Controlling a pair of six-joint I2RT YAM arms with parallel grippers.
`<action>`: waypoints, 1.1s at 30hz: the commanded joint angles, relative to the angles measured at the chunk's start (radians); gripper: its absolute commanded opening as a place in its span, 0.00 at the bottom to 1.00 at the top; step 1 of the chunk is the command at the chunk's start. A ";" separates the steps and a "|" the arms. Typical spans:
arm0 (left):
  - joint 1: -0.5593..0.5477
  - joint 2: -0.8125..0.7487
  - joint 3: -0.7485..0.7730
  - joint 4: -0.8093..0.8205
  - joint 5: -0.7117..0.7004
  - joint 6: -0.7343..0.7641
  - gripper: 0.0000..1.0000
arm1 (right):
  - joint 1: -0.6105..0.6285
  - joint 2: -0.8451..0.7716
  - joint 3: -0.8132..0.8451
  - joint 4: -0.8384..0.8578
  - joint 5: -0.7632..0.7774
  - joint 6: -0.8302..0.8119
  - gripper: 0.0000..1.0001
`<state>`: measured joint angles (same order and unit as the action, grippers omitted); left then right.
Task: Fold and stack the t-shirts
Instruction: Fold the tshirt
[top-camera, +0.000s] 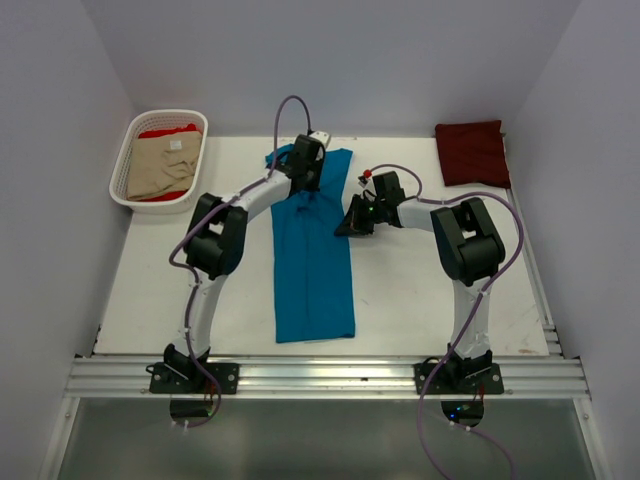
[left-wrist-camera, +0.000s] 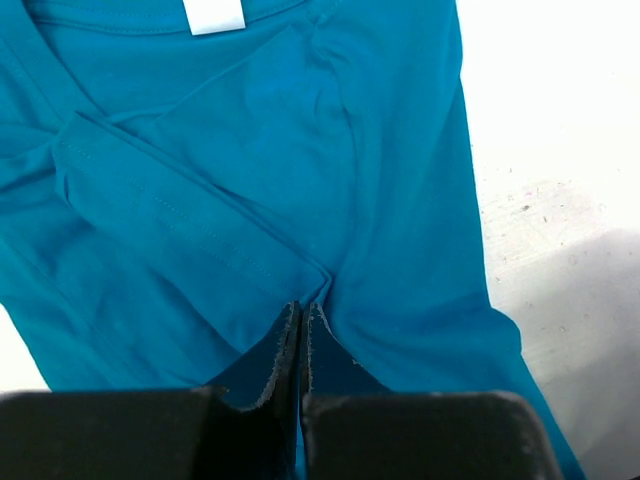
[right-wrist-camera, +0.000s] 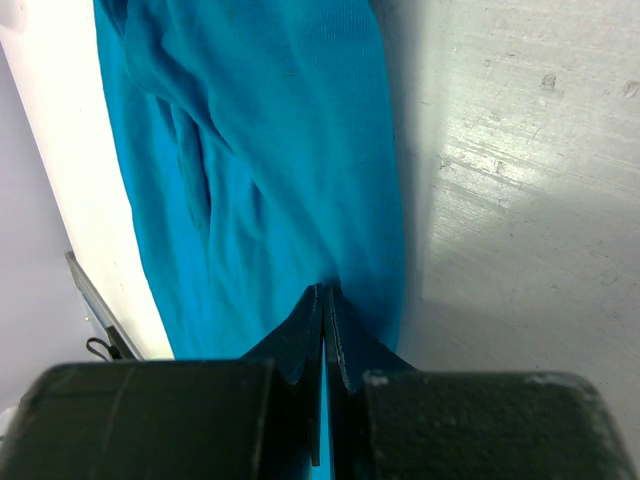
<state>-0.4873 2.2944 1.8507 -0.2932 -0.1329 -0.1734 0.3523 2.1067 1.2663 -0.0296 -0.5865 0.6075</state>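
Observation:
The teal-blue t-shirt (top-camera: 313, 265) lies on the white table (top-camera: 180, 272) as a long narrow strip with its sides folded in and its collar at the far end. My left gripper (top-camera: 305, 178) is shut on a pinch of the teal cloth near the collar end; in the left wrist view (left-wrist-camera: 302, 306) the folded sleeve (left-wrist-camera: 180, 215) and white neck label (left-wrist-camera: 214, 15) show. My right gripper (top-camera: 352, 222) is shut on the shirt's right edge (right-wrist-camera: 385, 200); it also shows in the right wrist view (right-wrist-camera: 323, 290). The dark maroon t-shirt (top-camera: 472, 152) lies folded at the back right.
A white slotted basket (top-camera: 128, 150) stands at the back left, holding the beige t-shirt (top-camera: 160, 168) on top of the bright red one (top-camera: 168, 130). White walls close in the table on three sides. A metal rail (top-camera: 330, 375) runs along the near edge.

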 joint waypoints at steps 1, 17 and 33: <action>0.024 -0.001 0.002 0.039 0.021 -0.009 0.00 | 0.002 0.047 -0.016 -0.052 0.070 -0.038 0.00; 0.033 -0.269 -0.309 0.187 -0.143 -0.123 0.00 | 0.002 0.049 -0.024 -0.043 0.065 -0.035 0.00; 0.033 -0.323 -0.453 0.172 -0.197 -0.267 0.00 | 0.002 0.055 -0.028 -0.038 0.066 -0.035 0.00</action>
<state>-0.4644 2.0006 1.4193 -0.1436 -0.2928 -0.3767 0.3523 2.1071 1.2659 -0.0280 -0.5880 0.6071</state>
